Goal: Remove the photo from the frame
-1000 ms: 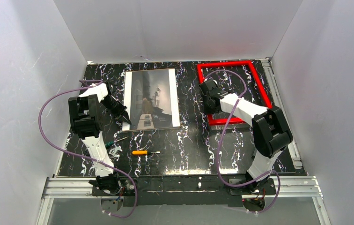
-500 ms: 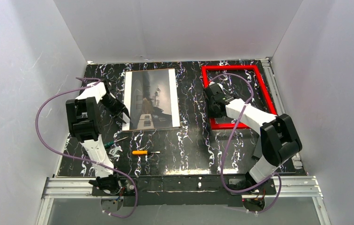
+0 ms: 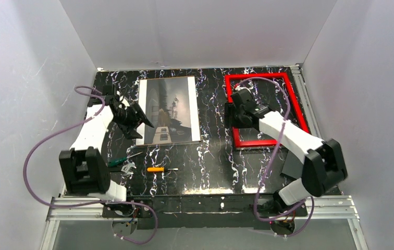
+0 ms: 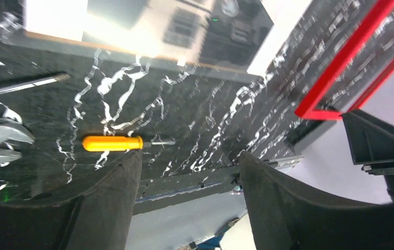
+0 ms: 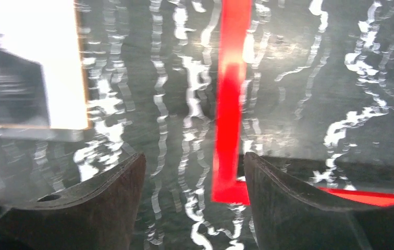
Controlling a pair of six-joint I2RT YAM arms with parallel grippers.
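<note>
Now the left arm (image 3: 93,130) reaches low toward the far left corner, the left gripper (image 4: 188,159) spread wide and empty at the photo's (image 3: 169,110) left edge. The right arm (image 3: 288,135) stretches over the frame (image 3: 295,101) — the right gripper (image 5: 192,159) is likewise wide, gripping nothing, above its near left corner. The photo lies flat by the far edge, apart from the frame in the far right corner. Toward the near edge lie an orange screwdriver (image 3: 156,169) and a wrench (image 3: 128,167).

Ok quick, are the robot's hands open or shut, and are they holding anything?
Left gripper: open, holding nothing.
Right gripper: open, holding nothing.
</note>
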